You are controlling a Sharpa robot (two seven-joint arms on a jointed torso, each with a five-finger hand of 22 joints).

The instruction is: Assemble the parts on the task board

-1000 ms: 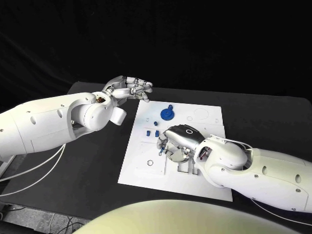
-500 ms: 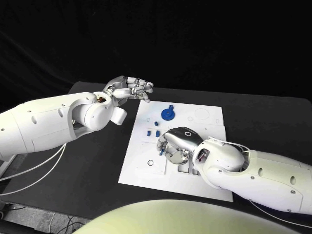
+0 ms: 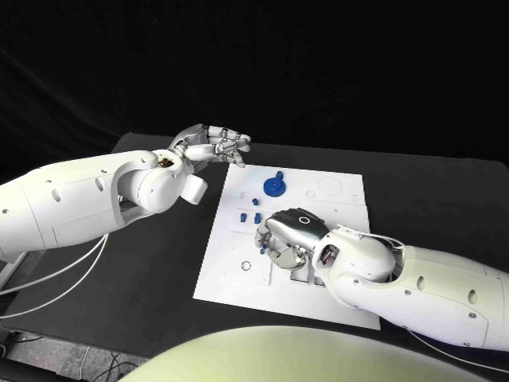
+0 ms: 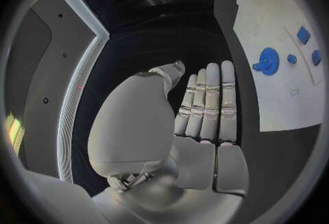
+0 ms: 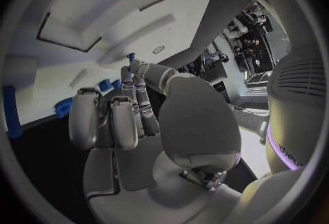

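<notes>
- The white board (image 3: 324,199) lies in the middle of the black table (image 3: 438,191), with small blue parts (image 3: 249,216) and a blue gear (image 3: 274,187) on its far half.
- The right hand (image 3: 287,237) is lowered over the board's middle, fingers curled downward; whether a part is pinched cannot be told.
- The small parts lie just beyond that hand, toward the board's left edge, so the right hand is judged the nearer.
- The left hand (image 3: 212,146) is held off the board's far left corner, fingers curled in, nothing seen in it.
</notes>
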